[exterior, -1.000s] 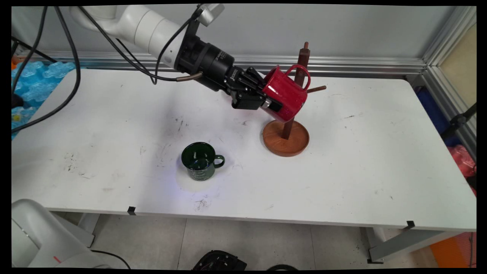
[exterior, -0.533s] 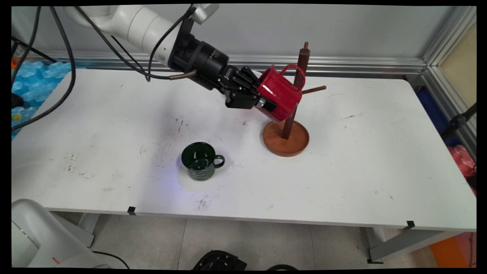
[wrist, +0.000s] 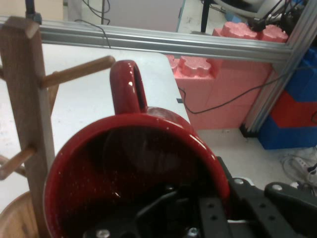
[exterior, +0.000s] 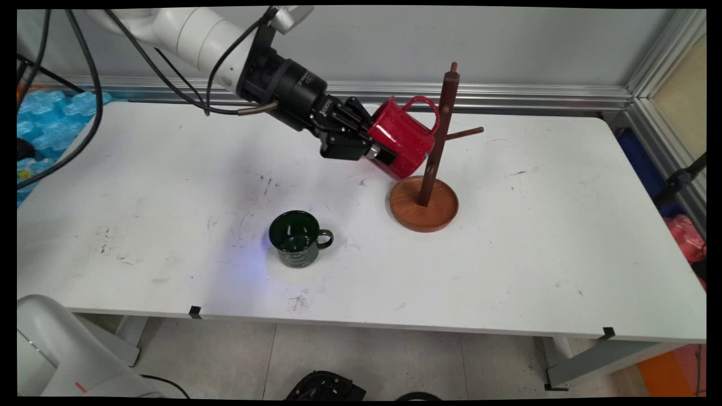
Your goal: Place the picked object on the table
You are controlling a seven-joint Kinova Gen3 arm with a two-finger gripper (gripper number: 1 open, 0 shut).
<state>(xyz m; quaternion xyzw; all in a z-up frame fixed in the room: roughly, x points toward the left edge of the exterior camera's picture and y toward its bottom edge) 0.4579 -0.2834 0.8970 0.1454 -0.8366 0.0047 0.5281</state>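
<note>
Just now the gripper (exterior: 379, 153) hangs above the white surface (exterior: 507, 254), its fingers (exterior: 389, 155) clamped on the rim of a red mug (exterior: 401, 138) and carrying it clear of the surface. One finger sits outside the mug's wall on its lower side, and in the hand view black linkage shows inside the mug (wrist: 133, 173) as well, so the wall lies pinched between the two. The mug is tipped well over, its mouth turned back toward the arm and its bottom pointing right and down. Its loop handle (exterior: 424, 106) stands on top, on the side away from the fingers. Just right of the mug rises a wooden mug stand (exterior: 443, 113), a dark upright post on a round brown base (exterior: 424, 204); the mug's bottom hangs close beside the post, above the left edge of the base, and whether they touch I cannot tell. A peg (exterior: 467, 133) juts from the post to the right, away from the mug. In the hand view the stand's post (wrist: 25, 99) stands left of the mug with a peg (wrist: 77, 72) reaching toward the handle (wrist: 128, 87), and no gap shows between peg tip and handle. A dark green mug (exterior: 297, 239) stands upright on the surface, well apart from the gripper, nearer the front edge, its handle to the right
</note>
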